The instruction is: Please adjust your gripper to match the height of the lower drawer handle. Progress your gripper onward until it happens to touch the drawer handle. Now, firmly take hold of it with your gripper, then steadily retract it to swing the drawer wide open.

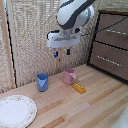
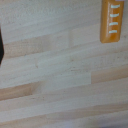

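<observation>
In the exterior view my gripper (image 1: 62,52) hangs from the white arm above the middle of the table. Its two blue-tipped fingers (image 1: 56,53) point down and stand apart with nothing between them, so it is open. The dark brown cabinet stands at the exterior view's right. Its lowest drawer (image 1: 111,64) is closed and carries the lower drawer handle (image 1: 107,59), a thin silver bar. The gripper is well off to the left of that handle, at about its height or slightly higher, and touches nothing. The wrist view shows table wood, the orange flat object at its top right and no fingers.
A blue cup (image 1: 42,81) and a pink cup (image 1: 69,76) stand on the wooden table below the gripper. An orange flat object (image 1: 78,88) (image 2: 112,21) lies beside the pink cup. A patterned plate (image 1: 15,111) sits front left. A woven screen (image 1: 30,35) stands behind.
</observation>
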{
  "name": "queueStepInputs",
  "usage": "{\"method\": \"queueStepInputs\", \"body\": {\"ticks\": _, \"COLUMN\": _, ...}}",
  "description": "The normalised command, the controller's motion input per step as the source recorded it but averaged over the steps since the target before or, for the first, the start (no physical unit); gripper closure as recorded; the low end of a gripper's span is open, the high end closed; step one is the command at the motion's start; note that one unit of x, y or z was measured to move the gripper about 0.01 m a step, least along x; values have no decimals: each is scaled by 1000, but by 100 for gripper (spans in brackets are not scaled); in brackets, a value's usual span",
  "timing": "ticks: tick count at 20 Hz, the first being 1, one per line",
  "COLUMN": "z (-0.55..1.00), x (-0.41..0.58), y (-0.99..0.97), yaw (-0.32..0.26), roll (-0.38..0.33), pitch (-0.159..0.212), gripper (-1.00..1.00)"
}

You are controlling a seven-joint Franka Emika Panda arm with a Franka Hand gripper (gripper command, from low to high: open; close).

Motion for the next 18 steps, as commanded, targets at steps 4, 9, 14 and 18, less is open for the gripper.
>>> {"method": "queueStepInputs", "body": {"ticks": 4, "z": 81, "x": -206, "y": -114, "yaw": 192, "roll": -221, "pitch": 6, "gripper": -100}}
{"method": "queueStepInputs", "body": {"ticks": 9, "z": 75, "x": -296, "y": -246, "yaw": 150, "roll": -327, "pitch": -24, "gripper": -100}}
{"method": "queueStepInputs", "body": {"ticks": 14, "z": 2, "x": -273, "y": -240, "yaw": 129, "roll": -370, "pitch": -8, "gripper": -100}}
{"method": "queueStepInputs", "body": {"ticks": 18, "z": 0, "x": -231, "y": -260, "yaw": 113, "roll": -375, "pitch": -2, "gripper": -100}}
